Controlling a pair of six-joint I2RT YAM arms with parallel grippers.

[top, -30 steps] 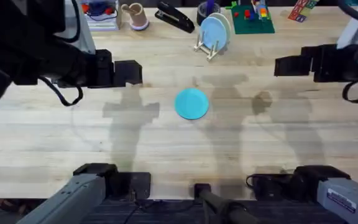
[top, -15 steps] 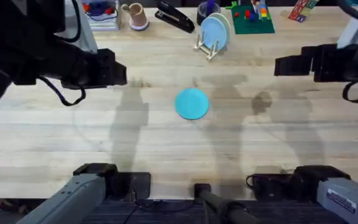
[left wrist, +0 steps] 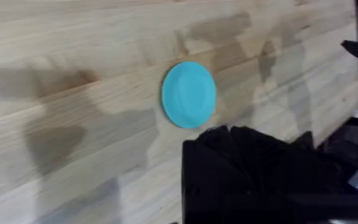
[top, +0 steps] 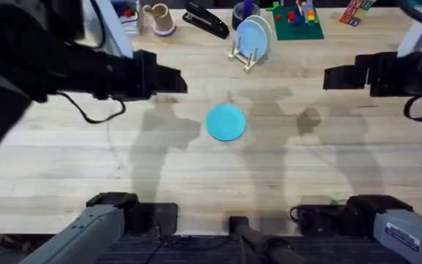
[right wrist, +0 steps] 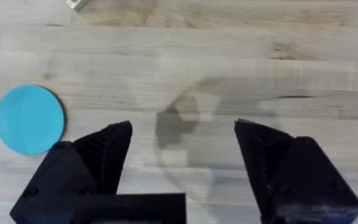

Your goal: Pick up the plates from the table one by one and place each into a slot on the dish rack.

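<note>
While the left arm reaches in from the left side of the overhead view, its end effector hangs above the counter, left of and slightly behind the turquoise plate; its fingers are together. Turquoise plate lies flat on bare wood near the counter's middle, nothing touching it; in the left wrist view it sits just beyond that arm's black fingers. Behind it, toward the far edge, the dish rack stands with the pale blue plate on edge between its dowels, leaning a bit. Back-row clutter, left to right: a small tan mug, a black stapler, and a green block board with coloured pieces just right of the rack. Right end effector hovers at the right side, well apart from the turquoise plate, holding nothing. Right wrist view shows its two black fingers spread wide, bare wood between them, turquoise plate off to one side beside one finger.
</note>
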